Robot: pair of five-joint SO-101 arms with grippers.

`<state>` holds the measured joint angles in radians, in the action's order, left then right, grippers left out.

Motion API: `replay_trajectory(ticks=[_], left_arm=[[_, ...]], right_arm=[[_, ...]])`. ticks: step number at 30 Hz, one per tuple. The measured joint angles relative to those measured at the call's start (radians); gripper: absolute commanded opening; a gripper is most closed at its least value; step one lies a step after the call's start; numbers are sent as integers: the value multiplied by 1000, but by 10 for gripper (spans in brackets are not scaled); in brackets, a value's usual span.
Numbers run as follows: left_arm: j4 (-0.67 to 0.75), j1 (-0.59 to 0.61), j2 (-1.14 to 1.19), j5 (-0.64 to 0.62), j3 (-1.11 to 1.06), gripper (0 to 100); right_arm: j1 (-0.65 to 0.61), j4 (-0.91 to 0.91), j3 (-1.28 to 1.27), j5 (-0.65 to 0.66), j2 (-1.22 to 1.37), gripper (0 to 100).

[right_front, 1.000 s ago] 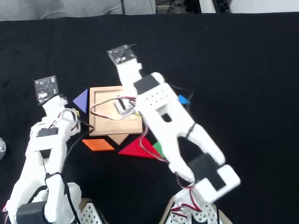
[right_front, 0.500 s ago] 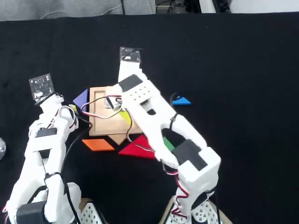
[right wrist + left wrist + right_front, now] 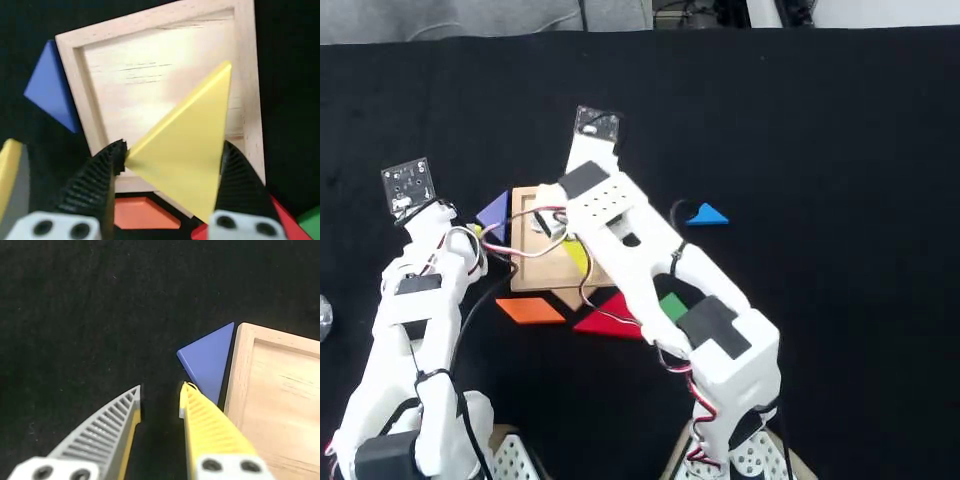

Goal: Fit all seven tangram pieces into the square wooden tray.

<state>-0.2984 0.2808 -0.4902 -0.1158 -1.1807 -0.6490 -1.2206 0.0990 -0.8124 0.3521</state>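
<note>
The square wooden tray (image 3: pixel 542 272) lies mid-table, its floor bare wood (image 3: pixel 150 75). My right gripper (image 3: pixel 172 150) is opening around a yellow triangle (image 3: pixel 190 130), tilted over the tray's near part (image 3: pixel 576 256). A blue-violet triangle (image 3: pixel 493 212) lies on the cloth against the tray's left wall (image 3: pixel 235 370). My left gripper (image 3: pixel 159 390) stands open just beside that triangle (image 3: pixel 210 357), one yellow finger (image 3: pixel 200 415) close to its edge. In front of the tray lie an orange piece (image 3: pixel 529 310), a tan piece (image 3: pixel 572 297), a red triangle (image 3: pixel 608 319) and a green piece (image 3: pixel 671 305).
A small blue triangle (image 3: pixel 707 214) lies alone on the black cloth right of the tray. The right arm (image 3: pixel 650 270) stretches across the tray and covers much of it. Open black cloth extends to the far side and the right.
The right arm has moved a little left over the tray with the yellow triangle. The left arm has shifted only slightly.
</note>
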Motion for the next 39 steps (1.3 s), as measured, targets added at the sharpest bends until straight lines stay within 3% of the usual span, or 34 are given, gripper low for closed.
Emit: replay_trajectory(ticks=[3,10,13,16,22,26,32,39], left_arm=[[0,0,0,0,0,137],[0,0,0,0,0,137],[0,0,0,0,0,137],[0,0,0,0,0,137],[0,0,0,2,0,137],[0,0,0,2,0,137],[0,0,0,2,0,137],[0,0,0,2,0,137]], right_arm=[[-40,-46,15,12,0,446],[-63,-51,23,26,0,401],[-58,-54,23,92,0,358],[9,-127,31,255,0,263],[137,-371,114,760,0,15],[164,-496,155,902,0,10],[163,-454,107,1252,23,10],[124,-279,9,1306,63,10]])
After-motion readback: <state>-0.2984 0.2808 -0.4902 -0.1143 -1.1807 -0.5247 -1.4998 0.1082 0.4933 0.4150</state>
